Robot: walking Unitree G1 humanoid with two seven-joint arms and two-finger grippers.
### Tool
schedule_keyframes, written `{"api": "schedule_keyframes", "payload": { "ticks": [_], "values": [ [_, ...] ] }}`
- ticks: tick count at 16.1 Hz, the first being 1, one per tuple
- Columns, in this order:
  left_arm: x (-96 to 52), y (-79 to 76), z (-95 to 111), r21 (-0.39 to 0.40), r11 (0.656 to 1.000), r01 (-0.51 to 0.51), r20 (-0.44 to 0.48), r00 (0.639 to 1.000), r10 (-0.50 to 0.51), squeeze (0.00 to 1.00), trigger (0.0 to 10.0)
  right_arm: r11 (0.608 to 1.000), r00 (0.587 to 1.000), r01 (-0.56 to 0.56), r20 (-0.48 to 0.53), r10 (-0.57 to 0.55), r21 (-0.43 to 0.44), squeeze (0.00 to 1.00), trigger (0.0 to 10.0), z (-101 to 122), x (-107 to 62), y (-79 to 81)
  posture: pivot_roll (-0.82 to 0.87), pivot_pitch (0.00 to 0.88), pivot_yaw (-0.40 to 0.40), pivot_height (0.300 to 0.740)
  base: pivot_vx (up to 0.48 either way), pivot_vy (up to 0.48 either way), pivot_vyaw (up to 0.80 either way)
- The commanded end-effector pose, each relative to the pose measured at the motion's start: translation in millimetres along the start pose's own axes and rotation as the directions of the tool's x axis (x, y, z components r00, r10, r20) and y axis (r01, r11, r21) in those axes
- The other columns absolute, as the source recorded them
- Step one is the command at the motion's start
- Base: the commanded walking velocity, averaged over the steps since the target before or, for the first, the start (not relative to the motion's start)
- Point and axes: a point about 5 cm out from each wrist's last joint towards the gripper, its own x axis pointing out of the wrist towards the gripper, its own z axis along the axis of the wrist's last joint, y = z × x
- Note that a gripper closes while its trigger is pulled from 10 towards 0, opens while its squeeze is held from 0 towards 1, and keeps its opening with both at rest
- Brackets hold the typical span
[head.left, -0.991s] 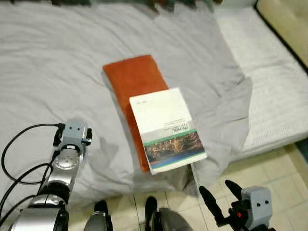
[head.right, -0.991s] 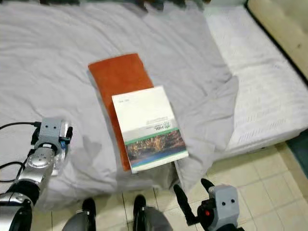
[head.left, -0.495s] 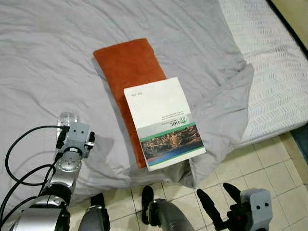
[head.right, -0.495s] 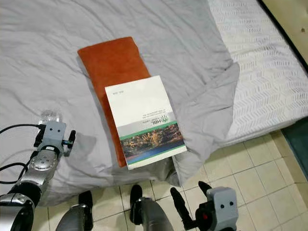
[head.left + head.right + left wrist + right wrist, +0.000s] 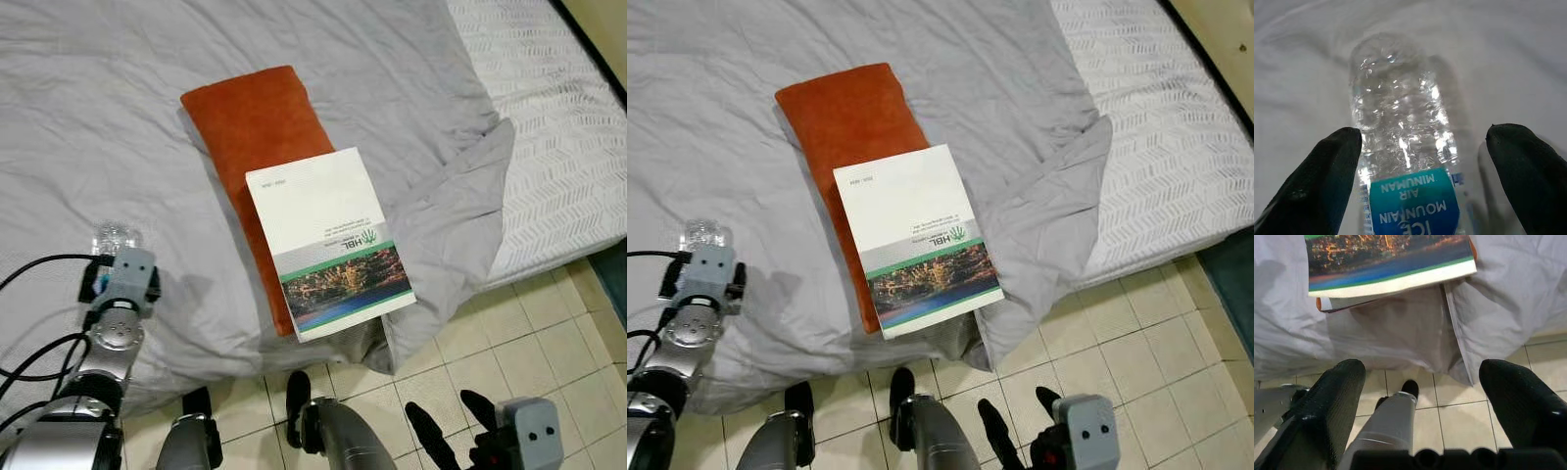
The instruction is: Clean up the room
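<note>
A clear plastic water bottle (image 5: 1400, 142) with a teal label lies on the grey bedsheet (image 5: 118, 117). Its end (image 5: 116, 238) peeks out beyond my left wrist. My left gripper (image 5: 1422, 166) is open, with one black finger on each side of the bottle and a gap on one side. A white book (image 5: 328, 240) with a landscape photo lies on an orange folded cushion (image 5: 250, 113) near the bed's edge. My right gripper (image 5: 456, 431) hangs open over the tiled floor below the book, holding nothing.
A bare white mattress (image 5: 558, 127) lies to the right of the grey sheet, whose corner (image 5: 441, 294) hangs over the edge. Beige floor tiles (image 5: 529, 343) run along the front. My legs (image 5: 333, 446) stand against the bed's edge.
The camera has tilted down and shifted, so the bed sits higher in the picture. More of the bottle shows beyond my left wrist. My right gripper has sunk toward the picture's lower edge.
</note>
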Motion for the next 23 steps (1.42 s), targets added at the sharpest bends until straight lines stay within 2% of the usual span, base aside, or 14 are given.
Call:
{"api": "schedule_keyframes", "payload": {
  "ticks": [1,2,6,7,8,9,10,11,16,18,19,20,22,23],
  "values": [
    [-11.8,1.2,-34.5,-0.025,1.0,-0.008,-0.15,0.989,0.005,0.0,10.0,1.0,0.999,0.014,-0.044,-0.014,0.0,0.0,10.0,-3.9,-8.6,-3.0,-0.32,0.617,-0.261,0.74,0.0,0.0,0.0],
    [-11.8,1.2,-34.5,-0.025,1.0,-0.008,-0.15,0.989,0.005,0.0,10.0,1.0,0.999,0.014,-0.044,-0.014,0.0,0.0,10.0,-3.9,-8.6,-3.0,-0.32,0.617,-0.261,0.74,0.0,0.0,0.0],
    [-22.5,4.9,-61.9,-0.149,0.988,-0.04,-0.304,0.953,-0.008,0.0,10.0,1.0,0.999,0.007,-0.053,-0.006,0.004,0.0,10.0,-4.6,-7.0,-1.5,-0.31,0.616,-0.262,0.74,0.0,0.0,0.0],
    [-22.5,4.9,-61.9,-0.149,0.988,-0.04,-0.304,0.953,-0.008,0.0,10.0,1.0,0.999,0.007,-0.053,-0.006,0.004,0.0,10.0,-4.6,-7.0,-1.5,-0.31,0.616,-0.262,0.74,0.0,0.0,0.0],
    [-31.8,0.3,-79.0,-0.244,0.968,-0.057,-0.405,0.913,-0.048,0.0,10.0,1.0,0.999,0.002,-0.055,-0.002,0.005,0.0,10.0,-4.2,-5.8,-0.7,-0.32,0.616,-0.264,0.74,0.0,0.0,0.0],
    [-34.9,0.8,-84.4,-0.276,0.957,-0.087,-0.434,0.9,-0.043,0.0,10.0,1.0,0.998,0.001,-0.056,0.0,0.005,0.0,10.0,-3.9,-5.7,-0.8,-0.32,0.617,-0.27,0.74,0.0,0.0,0.0],
    [-37.0,1.8,-88.1,-0.298,0.948,-0.114,-0.454,0.89,-0.036,0.0,3.0,1.0,0.998,-0.001,-0.059,0.002,0.004,0.0,10.0,-4.1,-5.8,-0.6,-0.32,0.618,-0.272,0.74,0.0,0.0,0.0],
    [-37.7,3.3,-89.5,-0.312,0.94,-0.138,-0.463,0.886,-0.023,0.0,0.0,1.0,0.998,-0.002,-0.061,0.002,0.003,0.0,10.0,-4.4,-6.0,-0.7,-0.33,0.62,-0.274,0.74,0.0,0.0,0.0],
    [-35.5,2.5,-85.5,-0.335,0.933,-0.135,-0.439,0.898,-0.028,0.0,0.0,1.0,0.998,-0.004,-0.066,0.004,0.003,0.0,10.0,-5.4,-5.7,-0.6,-0.32,0.611,-0.27,0.74,0.0,0.0,0.0],
    [-31.8,-3.8,-76.3,-0.327,0.942,-0.075,-0.378,0.924,-0.057,0.0,0.0,1.0,0.998,-0.004,-0.067,0.004,0.006,0.0,10.0,-8.1,-2.5,-1.8,-0.3,0.591,-0.254,0.74,0.0,0.0,0.0],
    [-31.8,-3.8,-76.3,-0.327,0.942,-0.075,-0.378,0.924,-0.057,0.0,0.0,1.0,0.998,-0.004,-0.067,0.004,0.006,0.0,10.0,-8.1,-2.5,-1.8,-0.3,0.591,-0.254,0.74,0.0,0.0,0.0],
    [-28.4,-7.4,-64.4,-0.272,0.962,0.031,-0.253,0.962,-0.102,0.0,0.0,1.0,0.999,-0.007,-0.046,0.008,0.003,0.0,10.0,-8.3,7.4,-3.1,-0.25,0.517,-0.22,0.74,0.0,0.0,0.0],
    [-28.2,-8.3,-61.1,-0.251,0.966,0.067,-0.21,0.97,-0.122,0.0,0.0,1.0,0.999,-0.008,-0.035,0.008,0.003,0.0,10.0,-6.9,11.1,-3.6,-0.25,0.517,-0.22,0.74,0.0,0.0,0.0],
    [-29.6,-8.1,-60.6,-0.255,0.963,0.089,-0.176,0.975,-0.136,0.0,0.0,1.0,1.0,-0.01,-0.024,0.011,0.004,0.0,10.0,-7.4,18.1,-4.8,-0.21,0.466,-0.196,0.74,0.0,0.0,0.0]
  ]
}}
